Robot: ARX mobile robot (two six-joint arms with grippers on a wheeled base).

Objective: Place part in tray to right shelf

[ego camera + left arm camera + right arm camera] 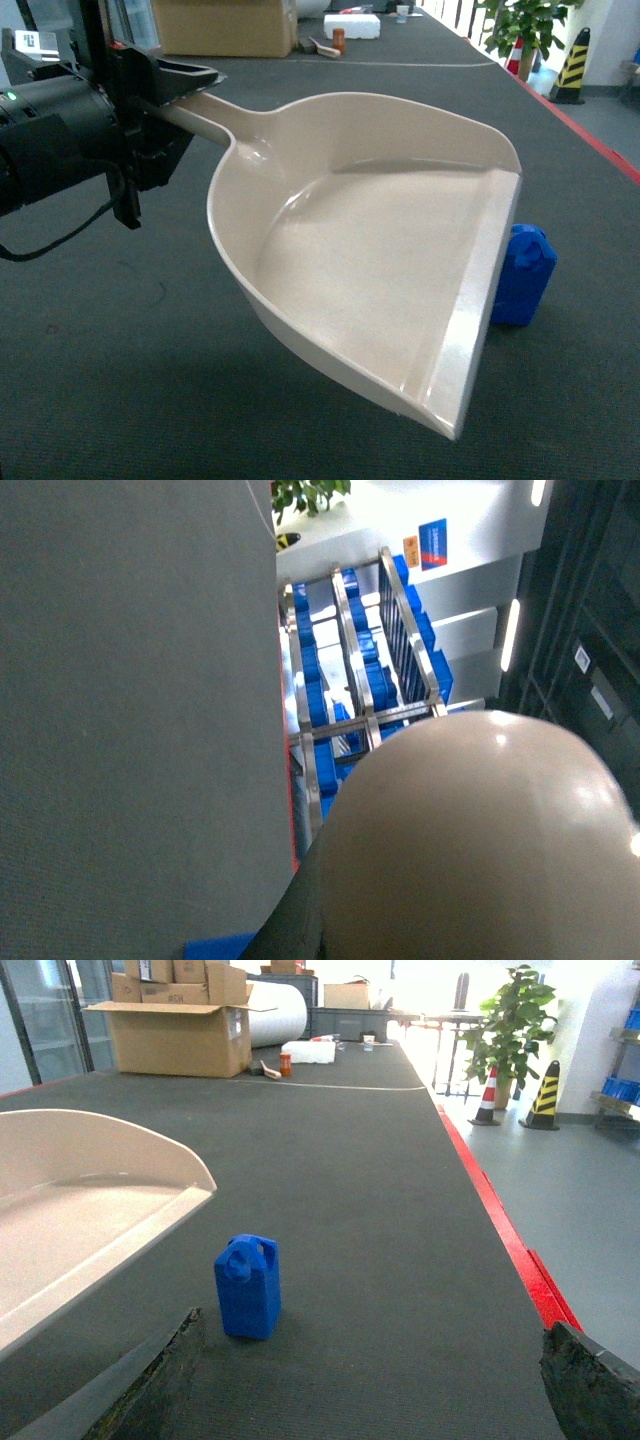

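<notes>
**A:** Where was your left gripper (165, 85) at that moment?

**B:** You had it clamped on the handle of the tray (380, 250), at the upper left of the head view. The tray hung in the air, tilted, its flat open edge towards the lower right and its bowl facing the camera. Nothing lay inside it.

**A:** And the part (522, 273)?

**B:** It stood upright on the dark grey desk (120, 380), its loop handle on top. In the head view it sat just behind the tray's open edge, partly hidden by it. From your right wrist camera the part (247, 1285) stood alone on the desk (380, 1210), with the tray's edge (90, 1210) to its left and a gap between them.

**A:** Was your right gripper (370, 1400) holding anything?

**B:** No. Its two fingers (150, 1390) stood wide apart at the bottom corners of that view, nothing between them, and the part was ahead of them, nearer the left finger.

**A:** Could you see the shelf (365, 680)?

**B:** Only from your left wrist camera, past the rounded underside of the tray (480, 840): steel rails with blue crates (370, 670) on them, beyond the desk's edge. A cardboard box (175, 1035) and a potted plant (510, 1020) stood at the far end.
</notes>
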